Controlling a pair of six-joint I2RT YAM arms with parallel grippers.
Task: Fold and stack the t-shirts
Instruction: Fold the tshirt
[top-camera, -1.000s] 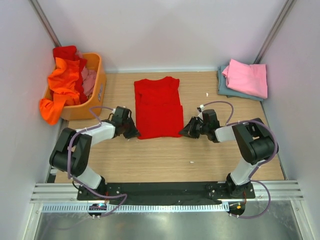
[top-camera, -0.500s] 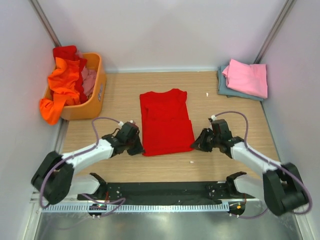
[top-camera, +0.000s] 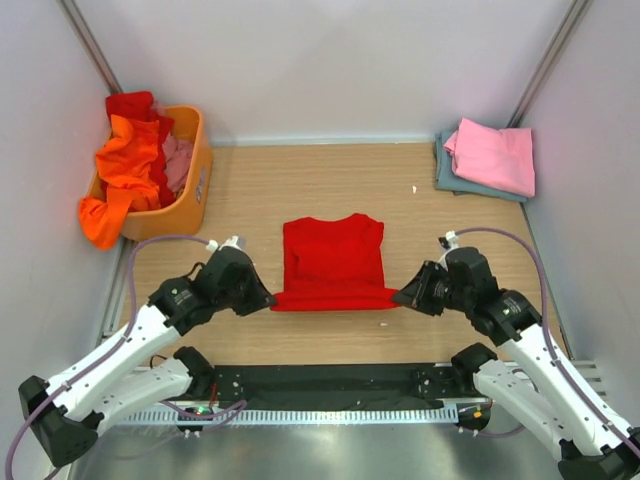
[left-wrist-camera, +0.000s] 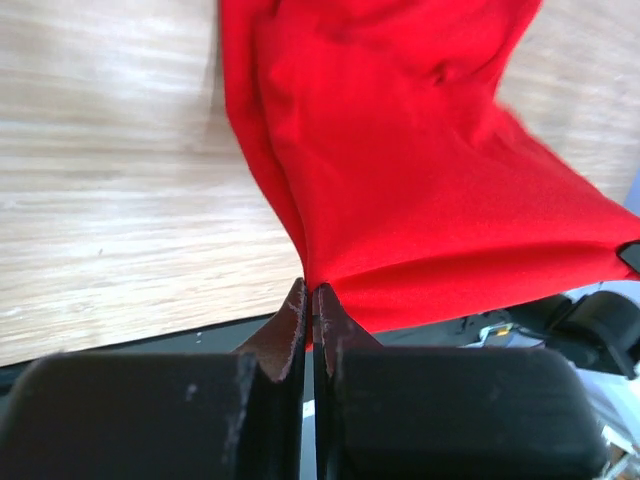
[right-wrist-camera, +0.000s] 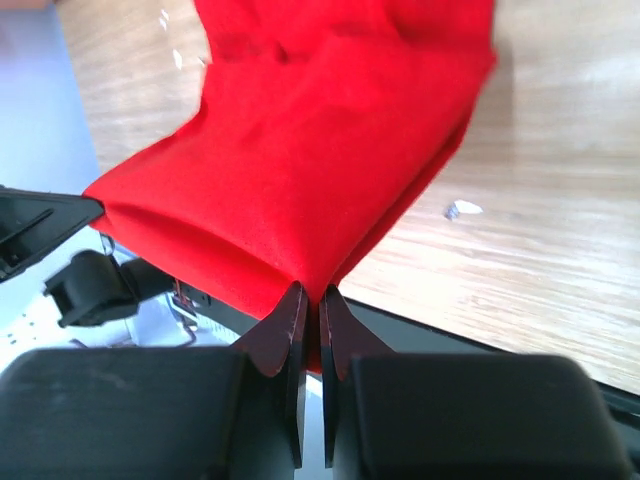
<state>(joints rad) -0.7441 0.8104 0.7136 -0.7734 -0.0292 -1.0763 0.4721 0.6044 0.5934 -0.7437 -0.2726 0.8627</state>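
Right, the left fingers (left-wrist-camera: 288, 332) were pinched tight together on one near corner of the red t-shirt (top-camera: 333, 262), with the cloth bunched right at their tips. Over on the other side, the right fingers (right-wrist-camera: 284, 336) were clamped on the opposite near corner the same way, hardly a gap between them. Between the two, the hem was stretched in a straight line, lifted off the worktop (top-camera: 330, 335) near its front edge. The far part with the collar lay flat on the wood around the middle. The shirt looked folded lengthwise, in layers. Away at the far right corner sat a pink t-shirt (top-camera: 492, 155), folded, on top of a grey-blue t-shirt (top-camera: 447, 170). At the far left, an orange basket (top-camera: 195, 185) held an orange t-shirt (top-camera: 125, 165) that spilled over its rim and hung down the outside.
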